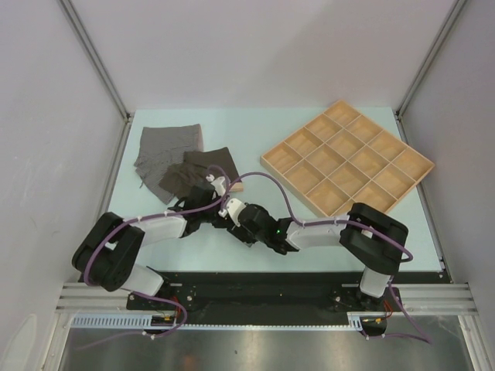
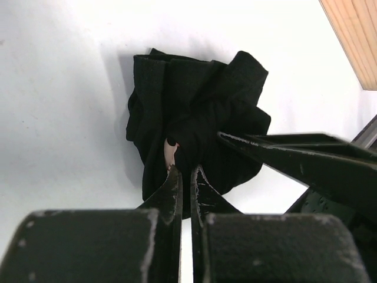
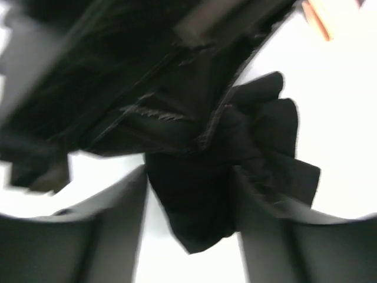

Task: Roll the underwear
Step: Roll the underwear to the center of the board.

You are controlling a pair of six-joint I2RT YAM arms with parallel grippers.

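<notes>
I see the black briefs (image 2: 194, 118) bunched into a crumpled wad with loose folds sticking out. My left gripper holds it just over the tabletop (image 1: 232, 131) by the near edge, left of middle. The heather grey briefs (image 1: 166, 147) lie flat near the far-left corner. The dark brown briefs (image 1: 203, 168) overlap their near-right part, probably flat too.
</notes>
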